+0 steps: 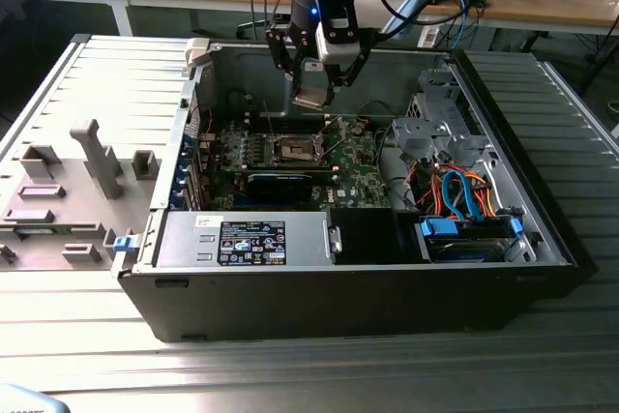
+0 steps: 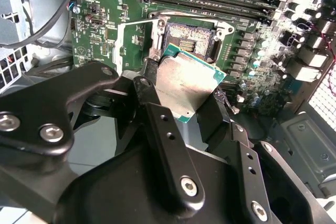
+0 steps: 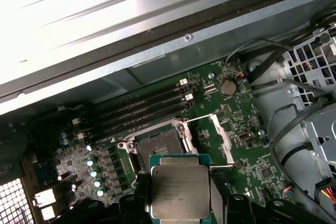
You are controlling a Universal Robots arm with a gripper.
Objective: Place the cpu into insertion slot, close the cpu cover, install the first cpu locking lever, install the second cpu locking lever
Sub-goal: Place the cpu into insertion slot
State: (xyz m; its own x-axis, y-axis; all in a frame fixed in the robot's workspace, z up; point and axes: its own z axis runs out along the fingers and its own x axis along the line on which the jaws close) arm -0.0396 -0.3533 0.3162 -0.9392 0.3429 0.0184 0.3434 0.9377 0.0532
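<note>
Hovering over the open computer case, the gripper is shown clamped on the cpu. The chip is gripped by two opposite edges between the fingers and is held slightly tilted, clear of the board. It is suspended just above the bare insertion slot, which is set near the middle of the motherboard, beside the memory slots. The cpu cover is seen raised open along one side of the slot.

support: ribbed grey metal table | on it: open black computer case | just beside, exterior view's left: flat grey panel
</note>
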